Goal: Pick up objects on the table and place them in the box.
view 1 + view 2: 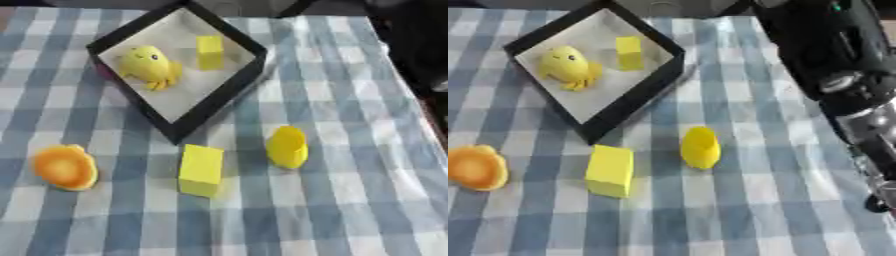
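Note:
The black box [213, 107] with a white floor stands at the back left, turned corner-on. Inside it lie a yellow duck-like toy [146, 66] and a small yellow block [210, 51]. On the checked cloth in front of the box are an orange round object [64, 167] at the left, a yellow block [201, 170] in the middle, and a yellow cup-shaped object [287, 146] standing upright. My right arm [833, 55] comes down the right side in the right eye view. A large part of its dark hand [883, 195] shows there, away from all objects. My left hand is out of sight.
The blue and white checked cloth [350, 210] covers the table, with open cloth at the front and right. The table's right edge [433, 122] runs close to my right arm. Dark shapes lie beyond the far edge.

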